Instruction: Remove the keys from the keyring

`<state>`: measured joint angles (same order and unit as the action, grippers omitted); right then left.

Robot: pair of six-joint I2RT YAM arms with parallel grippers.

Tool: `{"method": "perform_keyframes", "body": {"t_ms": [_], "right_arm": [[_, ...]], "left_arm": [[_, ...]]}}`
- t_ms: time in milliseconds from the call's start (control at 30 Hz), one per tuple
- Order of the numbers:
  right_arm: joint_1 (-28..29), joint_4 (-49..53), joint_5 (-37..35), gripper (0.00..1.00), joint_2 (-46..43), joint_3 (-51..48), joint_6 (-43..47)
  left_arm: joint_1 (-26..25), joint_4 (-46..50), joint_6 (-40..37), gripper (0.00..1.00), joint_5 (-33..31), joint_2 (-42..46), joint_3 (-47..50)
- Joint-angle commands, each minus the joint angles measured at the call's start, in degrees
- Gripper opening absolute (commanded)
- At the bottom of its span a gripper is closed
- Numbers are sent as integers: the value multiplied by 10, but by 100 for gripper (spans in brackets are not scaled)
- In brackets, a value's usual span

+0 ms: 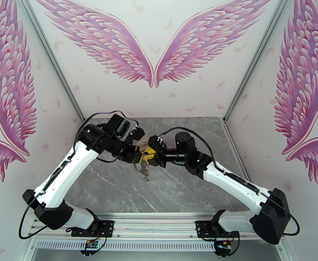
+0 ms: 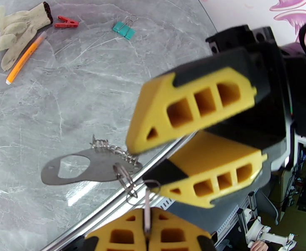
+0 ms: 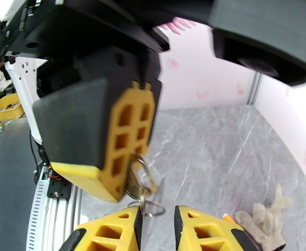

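The table (image 2: pixel 48 101) is finished in glossy grey marble pattern. The keyring (image 2: pixel 82 170) is seen as flat, matt grey metal, and the wire rings (image 2: pixel 126 180) as thin, bright metal. The fingers (image 2: pixel 195 105) of the right tool (image 2: pixel 146 168) are moulded in matt yellow plastic. The glove (image 2: pixel 15 30) is made of pale, rough cloth.

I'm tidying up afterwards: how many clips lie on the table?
2: a red clip beside the glove, and a teal binder clip further right in the left wrist view. Others may be hidden.

Left gripper (image 3: pixel 121 187) pinches rings (image 3: pixel 149 205); right gripper (image 3: pixel 157 231) parted.
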<state>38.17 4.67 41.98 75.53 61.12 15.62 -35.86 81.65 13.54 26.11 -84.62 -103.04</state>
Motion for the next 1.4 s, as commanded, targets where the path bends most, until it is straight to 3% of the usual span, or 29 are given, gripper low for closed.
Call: {"method": "perform_keyframes", "body": {"t_ms": [0, 267, 600, 933, 1067, 1233, 1367], "right_arm": [[-12, 83, 51, 34, 17, 45, 56], [-20, 150, 149, 38, 64, 98, 89], [-17, 159, 180, 40, 96, 128, 86], [-3, 106, 193, 43, 115, 126, 51], [10, 71, 150, 45, 96, 103, 29], [32, -64, 29, 47, 60, 34, -55], [38, -79, -37, 47, 48, 20, -62]], "left_arm": [[-2, 16, -34, 0, 2, 18, -24], [-2, 38, -80, 0, -9, 17, -39], [-2, 46, -127, 0, 9, 19, -41], [-1, 33, -163, 0, 3, 27, -23], [1, 18, -149, 0, 16, 25, -29], [3, 6, -123, 0, 13, 23, -33], [5, 8, -115, 0, 16, 18, -37]]}}
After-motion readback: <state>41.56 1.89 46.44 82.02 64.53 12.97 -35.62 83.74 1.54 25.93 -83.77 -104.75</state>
